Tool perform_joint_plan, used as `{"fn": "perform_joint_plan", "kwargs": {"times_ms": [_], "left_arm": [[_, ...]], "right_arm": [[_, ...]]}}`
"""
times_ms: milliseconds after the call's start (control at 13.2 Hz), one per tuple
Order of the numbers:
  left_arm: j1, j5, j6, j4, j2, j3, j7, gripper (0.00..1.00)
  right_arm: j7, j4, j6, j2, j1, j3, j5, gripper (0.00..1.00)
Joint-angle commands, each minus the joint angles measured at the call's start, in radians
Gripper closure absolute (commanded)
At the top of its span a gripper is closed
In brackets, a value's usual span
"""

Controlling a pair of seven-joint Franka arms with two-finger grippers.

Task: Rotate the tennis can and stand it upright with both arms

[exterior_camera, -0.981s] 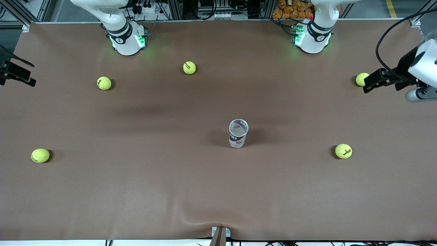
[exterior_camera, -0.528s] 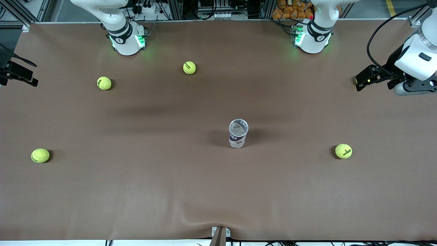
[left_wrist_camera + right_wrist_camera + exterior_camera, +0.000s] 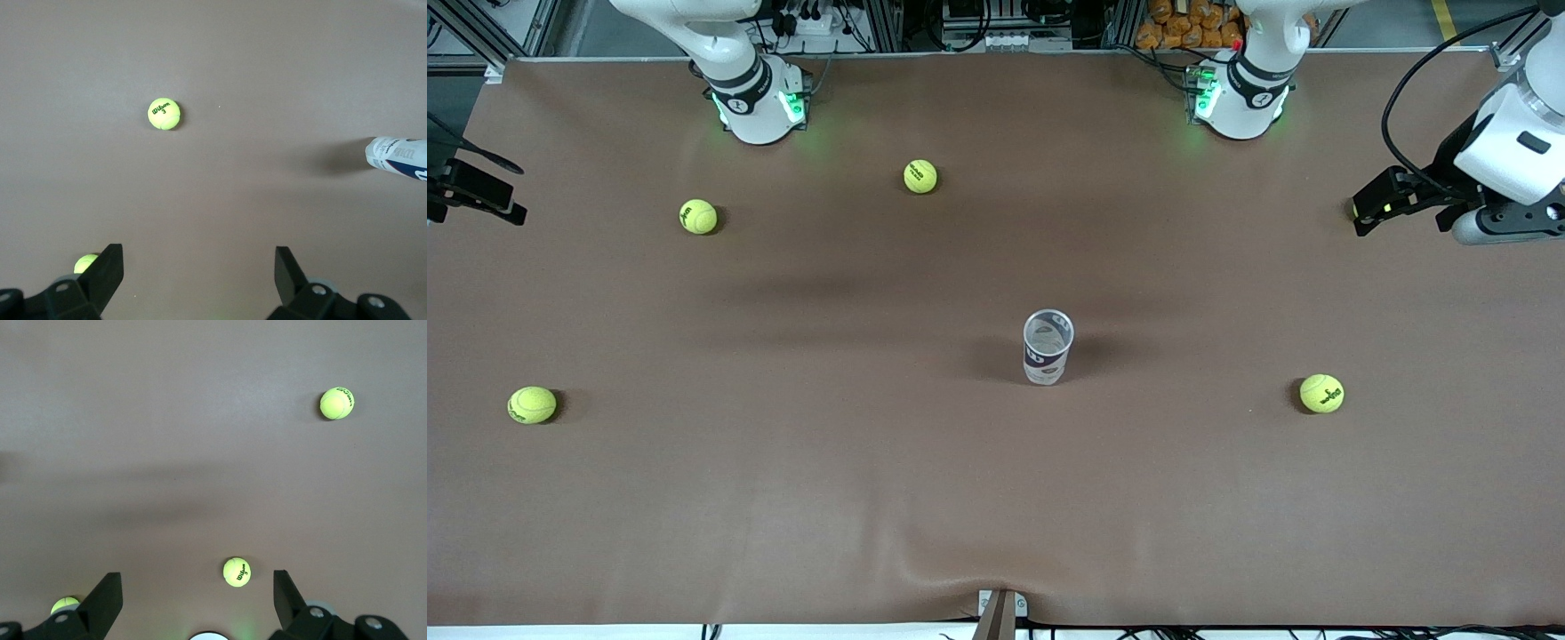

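- Front view: the tennis can (image 3: 1048, 347) is seen standing upright on the brown table (image 3: 996, 498), mouth open to the top, near the middle and touched by nothing.
- The uprighting is judged to be done already; only the withdrawal of the arms appears to be left, if anything.
- The left gripper (image 3: 1371, 206) is held over the table's edge at the left arm's end, well apart from the tennis can. In the left wrist view its fingers (image 3: 103, 270) are spread wide with nothing between them, and the can's base end (image 3: 395, 155) shows at the picture's edge.
- The right gripper (image 3: 476, 196) is found at the right arm's end of the table, also well apart from the tennis can. In the right wrist view its fingers (image 3: 105, 593) are parted and empty.
- Four yellow-green tennis balls are seen loose in the front view, all well apart from the tennis can: one (image 3: 1321, 393) toward the left arm's end and slightly nearer the camera than the can, one (image 3: 532, 404) toward the right arm's end, and two (image 3: 920, 176) (image 3: 698, 216) farther from the camera than the can.
- A fifth ball (image 3: 83, 263) is glimpsed beside the left gripper's finger in the left wrist view.
- Nothing is seen crowding the tennis can; a knock from a rolling ball is judged unlikely while all lie at rest.
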Motion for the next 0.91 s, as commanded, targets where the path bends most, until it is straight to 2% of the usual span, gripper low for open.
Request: {"fn": "perform_joint_plan", "kwargs": {"times_ms": [0, 226, 302, 377, 453, 830], "left_arm": [[0.011, -0.003, 0.006, 0.013, -0.008, -0.004, 0.023, 0.00], [-0.007, -0.002, 0.005, 0.035, -0.004, 0.016, 0.029, 0.00], [-0.052, 0.012, -0.003, 0.032, -0.008, 0.060, 0.036, 0.00], [-0.124, 0.043, -0.014, 0.025, -0.016, 0.133, 0.090, 0.00], [-0.142, 0.043, -0.018, 0.025, -0.019, 0.177, 0.122, 0.00], [-0.148, 0.035, -0.046, -0.008, -0.039, 0.192, 0.106, 0.00]], "right_arm": [[0.009, 0.004, -0.007, -0.006, -0.006, 0.005, 0.006, 0.00], [0.009, 0.004, -0.007, -0.008, -0.004, 0.005, 0.006, 0.00], [0.009, 0.004, -0.007, -0.008, -0.004, 0.005, 0.006, 0.00], [0.009, 0.004, -0.007, -0.006, -0.006, 0.005, 0.006, 0.00], [0.009, 0.004, -0.007, -0.008, -0.006, 0.005, 0.006, 0.00], [0.009, 0.004, -0.007, -0.006, -0.004, 0.005, 0.006, 0.00]]}}
